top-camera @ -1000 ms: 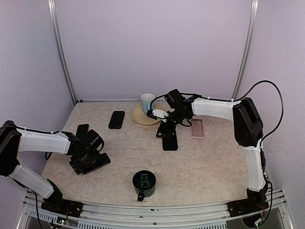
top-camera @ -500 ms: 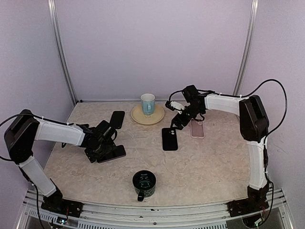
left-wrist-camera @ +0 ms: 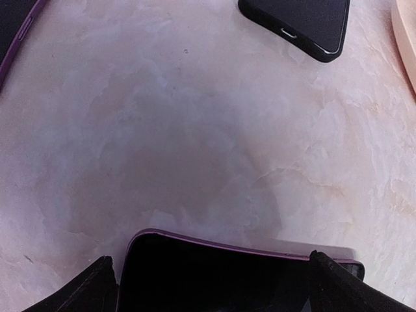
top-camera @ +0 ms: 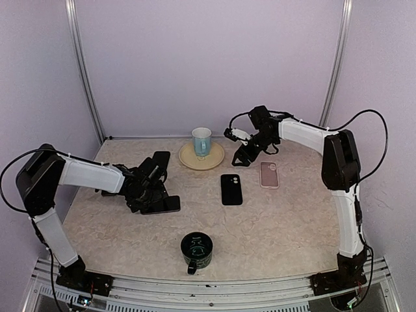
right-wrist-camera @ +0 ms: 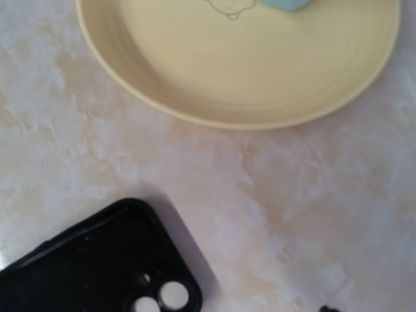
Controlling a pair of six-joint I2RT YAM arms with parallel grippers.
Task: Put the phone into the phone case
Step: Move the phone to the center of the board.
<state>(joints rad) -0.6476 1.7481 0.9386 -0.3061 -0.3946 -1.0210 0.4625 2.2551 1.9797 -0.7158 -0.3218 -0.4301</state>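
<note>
Seen from above, the job is only beginning. The phone (top-camera: pixel 164 205) is lying flat on the desk (top-camera: pixel 279 224), well to the left of the case (top-camera: pixel 231 189), and nothing is sitting in the case. Carrying the phone over, turning it to match and pressing it in are all waiting to be done. The phone's long axis is running left to right, with its right end pointing roughly toward the case. The case's long axis is running near to far, with the camera holes at its far end, so the two are lying about square to each other. The left fingers (top-camera: pixel 155 195) are hanging over the phone, spread wide. The right fingers (top-camera: pixel 240 156) are hovering beyond the case, too small here to judge their gap, with nothing showing in them.

In the left wrist view, the phone (left-wrist-camera: pixel 240 276) is showing one purple-rimmed edge across the bottom, dark face up. The fingers (left-wrist-camera: pixel 81 294) are standing wide at either side of it, the right one overlapping its corner. They are looking more like sitting over it than pinching it, though whether they are pressing on it I cannot tell.

In the right wrist view, the case (right-wrist-camera: pixel 97 266) is lying with the desk showing through its two round holes, so I am judging it empty. The plate (right-wrist-camera: pixel 247 78) is sitting just beyond the case. This arm's fingers are barely entering the frame, so I cannot tell their state.
</note>
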